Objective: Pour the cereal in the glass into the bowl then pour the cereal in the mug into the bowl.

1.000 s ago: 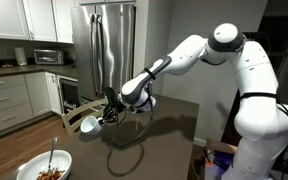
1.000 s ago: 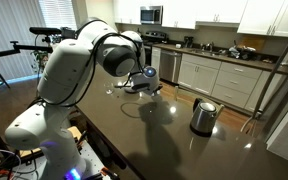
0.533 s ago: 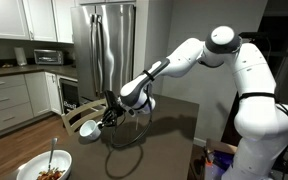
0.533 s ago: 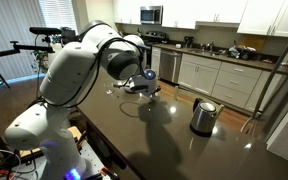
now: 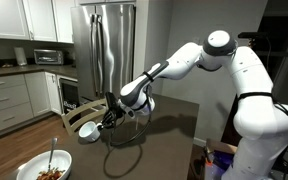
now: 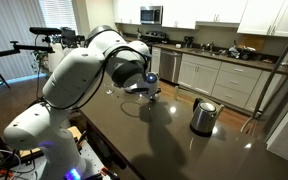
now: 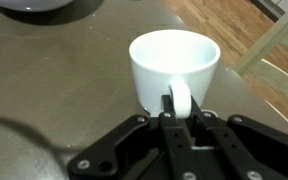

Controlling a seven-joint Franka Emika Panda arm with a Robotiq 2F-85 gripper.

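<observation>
The white mug (image 7: 174, 62) fills the middle of the wrist view, its handle (image 7: 178, 98) pointing at the camera. My gripper (image 7: 181, 110) is shut on that handle, one black finger on each side. Inside, the mug looks plain white and no cereal shows. In an exterior view the gripper (image 5: 108, 114) holds the mug (image 5: 87, 128) near the dark table's edge, beside the chair. The white bowl (image 5: 26, 170) sits at the lower left with a metal spoon (image 5: 52, 155) and a brown heap of cereal (image 5: 52, 174) in it. In the other exterior view a small clear glass stands on the table, left of the gripper.
A steel kettle (image 6: 203, 115) stands on the dark table (image 6: 164, 135) well away from the gripper (image 6: 144, 85). A wooden chair (image 7: 274, 50) is just past the table's edge. The white bowl (image 7: 34, 6) lies at the wrist view's top edge. Kitchen cabinets and a fridge (image 5: 109, 45) stand behind.
</observation>
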